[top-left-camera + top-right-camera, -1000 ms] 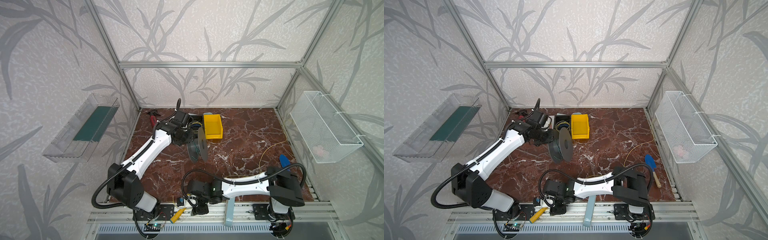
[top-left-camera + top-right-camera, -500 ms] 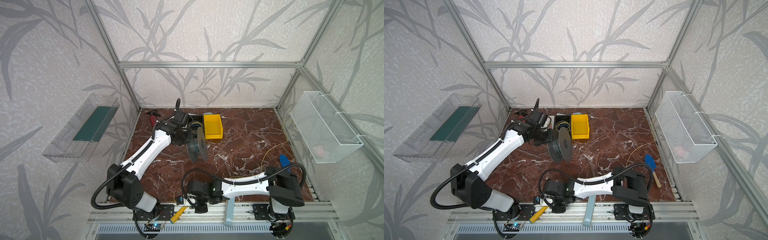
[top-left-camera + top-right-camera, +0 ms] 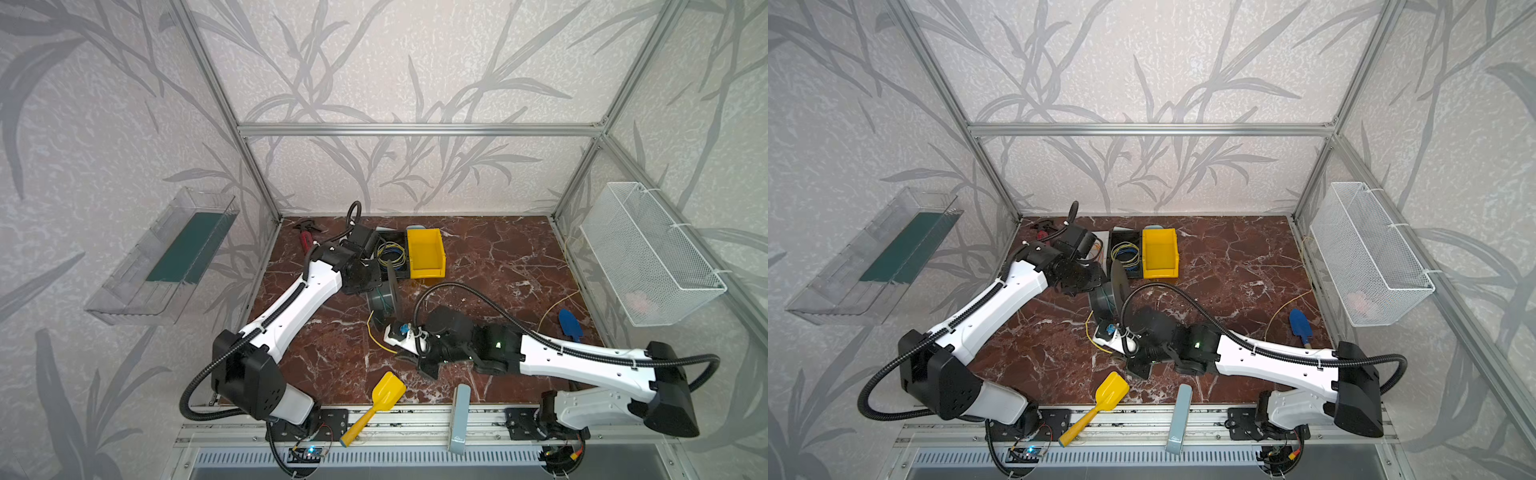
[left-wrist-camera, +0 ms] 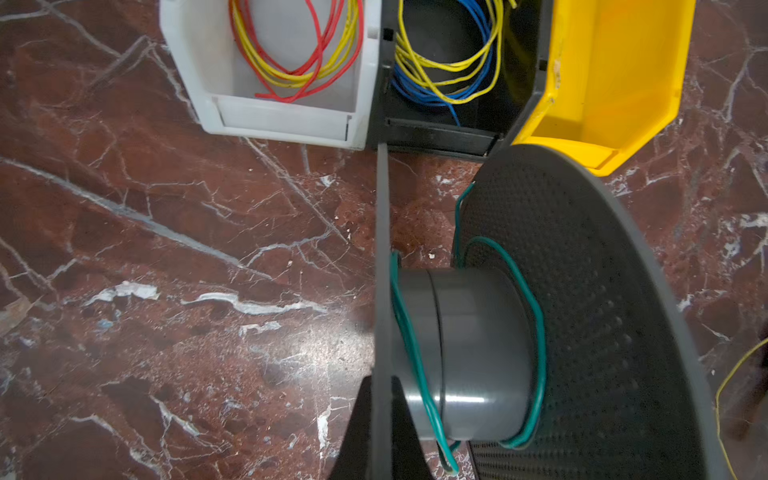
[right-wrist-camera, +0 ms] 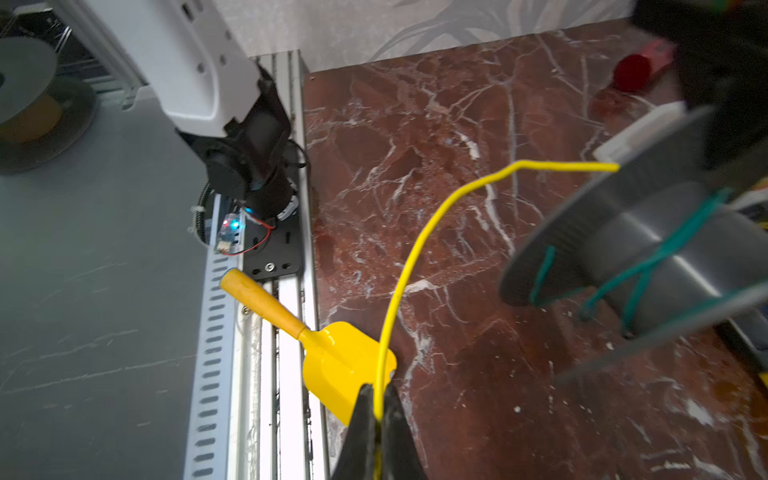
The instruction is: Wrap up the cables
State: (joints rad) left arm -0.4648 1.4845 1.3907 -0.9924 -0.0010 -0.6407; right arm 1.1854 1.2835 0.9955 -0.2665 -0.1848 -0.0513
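Observation:
The cable is a thin yellow wire (image 5: 409,266). It rises from my right gripper (image 5: 376,415), which is shut on it, and arcs over to the rim of a grey spool (image 5: 648,245). In both top views the right gripper (image 3: 401,354) (image 3: 1119,354) hovers just in front of the spool (image 3: 384,299), and the wire (image 3: 374,336) loops beside it. Another stretch of the wire (image 3: 552,307) lies at the right. My left gripper (image 4: 380,436) is shut on the spool's thin flange (image 4: 382,249) and holds it on edge. A green wire (image 4: 415,365) sits loosely round the hub.
A white bin (image 4: 195,70) with red and yellow wires, a black bin (image 3: 384,237) with blue and yellow wires and a yellow bin (image 3: 426,253) stand behind the spool. A yellow scoop (image 3: 388,390) and a grey bar (image 3: 459,415) lie at the front edge, a blue scoop (image 3: 569,324) at the right.
My right gripper has shut on the yellow wire near the front edge, then risen and moved back towards the spool with it. The left arm has shifted slightly and turned the spool a little.

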